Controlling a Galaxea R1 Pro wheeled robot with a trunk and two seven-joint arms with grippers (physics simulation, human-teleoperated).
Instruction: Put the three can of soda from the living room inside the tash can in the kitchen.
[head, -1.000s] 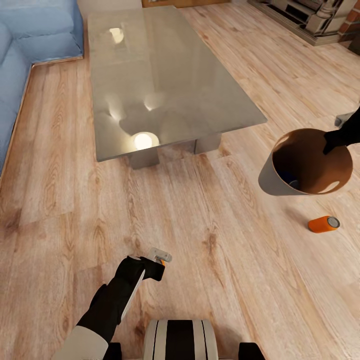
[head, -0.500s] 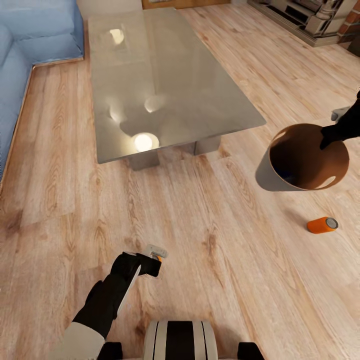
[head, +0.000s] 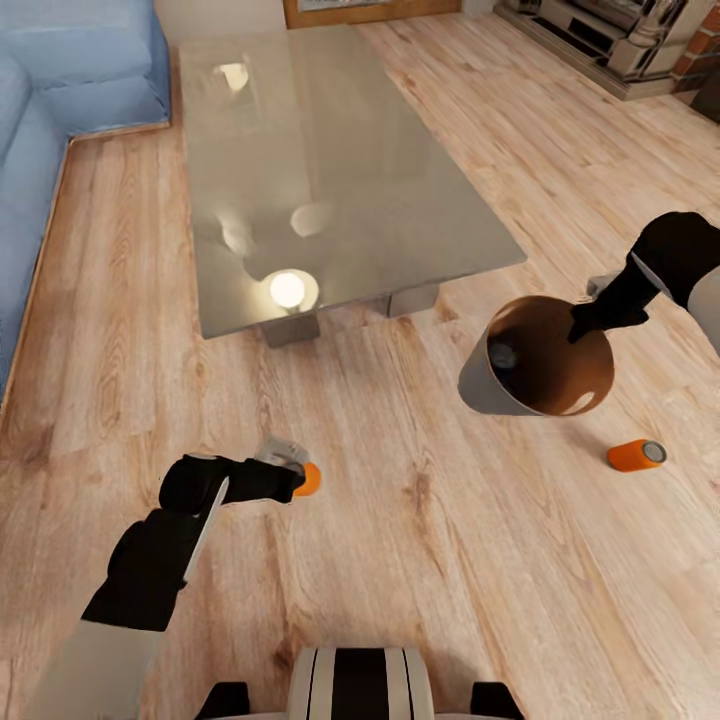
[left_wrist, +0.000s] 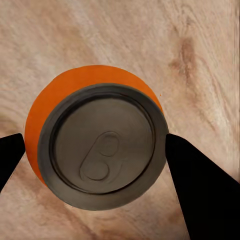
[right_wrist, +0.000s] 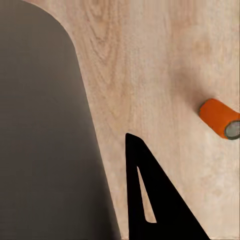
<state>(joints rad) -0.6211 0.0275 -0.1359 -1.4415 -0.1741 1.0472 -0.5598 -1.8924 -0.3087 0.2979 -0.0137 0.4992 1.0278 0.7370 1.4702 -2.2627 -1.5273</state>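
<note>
Orange cans number 2 for certain: 1 sits clamped between the left gripper's (left_wrist: 95, 155) black fingers, its grey tab end facing the wrist camera, and 1 can on the floor (head: 636, 455) lies on its side, near the right gripper (head: 585, 325) and just to the right of the bin. A dark round shape (head: 502, 356) rests inside the bin; whether it is a 3rd can cannot be told. There is 1 trash can (head: 480, 385), tilted off the wood floor (head: 420, 560), its glossy brown inside facing the head camera. The right gripper grips its far rim, 1 finger (right_wrist: 155, 200) outside the grey wall. The glass coffee table (head: 330, 170) stands beyond both grippers, its near edge well apart from the held can (head: 308, 479); bare floor lies between the 2 arms. The blue sofa (head: 60, 90) sits beyond the left gripper.
</note>
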